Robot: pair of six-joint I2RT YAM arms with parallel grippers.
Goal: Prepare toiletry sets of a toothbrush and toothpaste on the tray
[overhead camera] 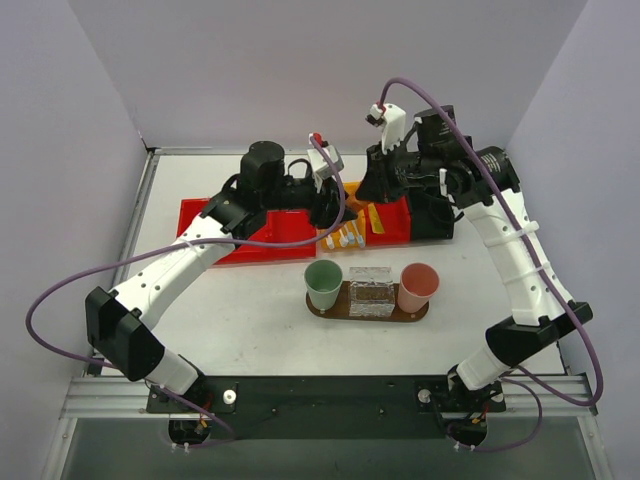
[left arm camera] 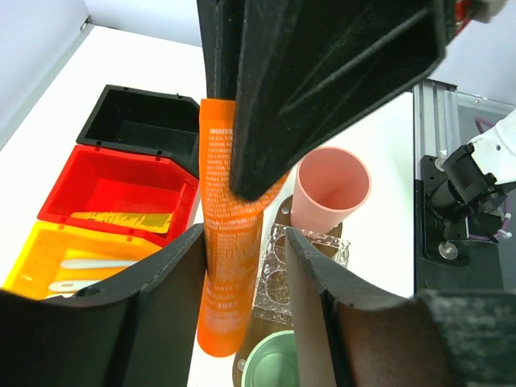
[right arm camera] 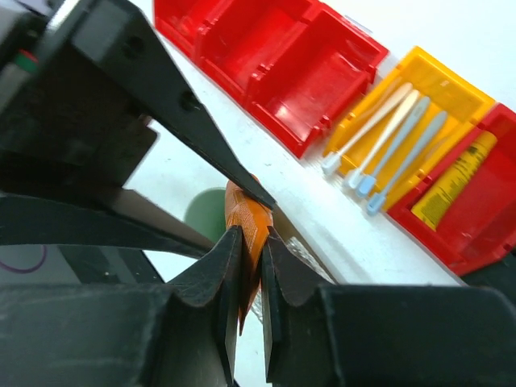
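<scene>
While the orange toothpaste tube (left arm camera: 230, 274) hangs in the air, off the tray (overhead camera: 335, 315), the right hand (right arm camera: 254, 234) is clamped on one end, and the left hand (left arm camera: 246, 234) has its fingers apart either side of it.

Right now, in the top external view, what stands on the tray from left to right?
green cup → clear cup → pink cup, all on the tray.

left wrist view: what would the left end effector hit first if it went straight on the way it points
The orange toothpaste tube between its fingers, held by the right end effector; beyond it probably the right end effector itself, depth unclear.
</scene>
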